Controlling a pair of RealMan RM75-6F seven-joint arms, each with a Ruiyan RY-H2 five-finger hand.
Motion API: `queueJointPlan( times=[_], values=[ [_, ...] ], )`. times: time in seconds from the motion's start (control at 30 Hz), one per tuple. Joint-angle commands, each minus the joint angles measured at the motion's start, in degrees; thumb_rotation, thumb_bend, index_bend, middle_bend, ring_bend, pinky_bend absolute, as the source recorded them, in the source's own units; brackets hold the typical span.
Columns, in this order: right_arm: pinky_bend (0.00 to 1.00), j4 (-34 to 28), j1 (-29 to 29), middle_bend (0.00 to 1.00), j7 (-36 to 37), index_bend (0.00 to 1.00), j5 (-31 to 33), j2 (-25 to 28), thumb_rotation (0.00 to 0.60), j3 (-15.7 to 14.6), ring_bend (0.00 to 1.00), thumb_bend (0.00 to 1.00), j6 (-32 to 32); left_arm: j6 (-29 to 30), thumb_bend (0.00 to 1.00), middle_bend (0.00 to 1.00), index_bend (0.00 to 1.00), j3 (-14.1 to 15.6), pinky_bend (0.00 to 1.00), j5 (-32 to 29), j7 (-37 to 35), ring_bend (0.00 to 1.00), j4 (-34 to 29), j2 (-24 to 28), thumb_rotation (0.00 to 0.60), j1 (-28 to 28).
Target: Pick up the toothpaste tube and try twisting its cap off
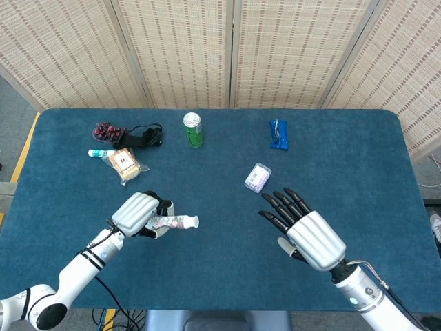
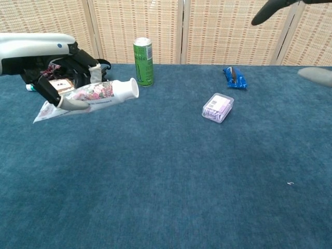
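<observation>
Woven screens back a blue-carpeted table [image 1: 220, 276]. Above its left side, the left hand [image 1: 138, 214] grips the toothpaste tube [image 2: 85, 96] off the surface, its white cap [image 2: 127, 88] pointing right. The right hand [image 1: 306, 231] hovers with fingers spread, holding nothing, near a small clear box [image 1: 257, 177].

Toothpaste tube [image 2: 89, 95]: white, floral print, white cap [image 2: 130, 87]. Hands [image 1: 140, 212] [image 1: 311, 233]: white shells, black fingers. Table [image 2: 171, 176]: blue cloth. Can [image 2: 143, 61]: green. Wrapper [image 2: 234, 77]: blue. Screen [image 1: 227, 48]: beige weave.
</observation>
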Motion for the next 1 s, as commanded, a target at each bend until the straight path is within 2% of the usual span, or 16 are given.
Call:
queueJointPlan(
  times=[0.03, 0.5, 1.0],
  values=[
    [0.00, -0.3, 2.1, 0.02, -2.7, 0.22, 1.9, -2.4, 0.600, 0.9, 0.00, 0.31, -2.2, -0.9, 0.38, 0.64, 0.55, -0.6, 0.30, -1.6, -0.1, 0.49, -0.7, 0.0, 0.600, -1.2],
    [0.00, 2.4, 9.7, 0.02, -10.3, 0.23, 8.4, -13.2, 0.600, 2.5, 0.00, 0.31, -8.6, -1.7, 0.38, 0.64, 0.55, -1.5, 0.30, -8.0, 3.0, 0.49, -3.1, -0.5, 0.600, -5.5],
    [0.00, 5.5, 14.2, 0.02, -13.2, 0.23, 12.6, -19.4, 0.600, 2.2, 0.00, 0.30, -9.9, -0.9, 0.38, 0.65, 0.55, -1.1, 0.30, -10.7, 4.1, 0.49, -4.5, -0.3, 0.600, -7.6]
  ],
)
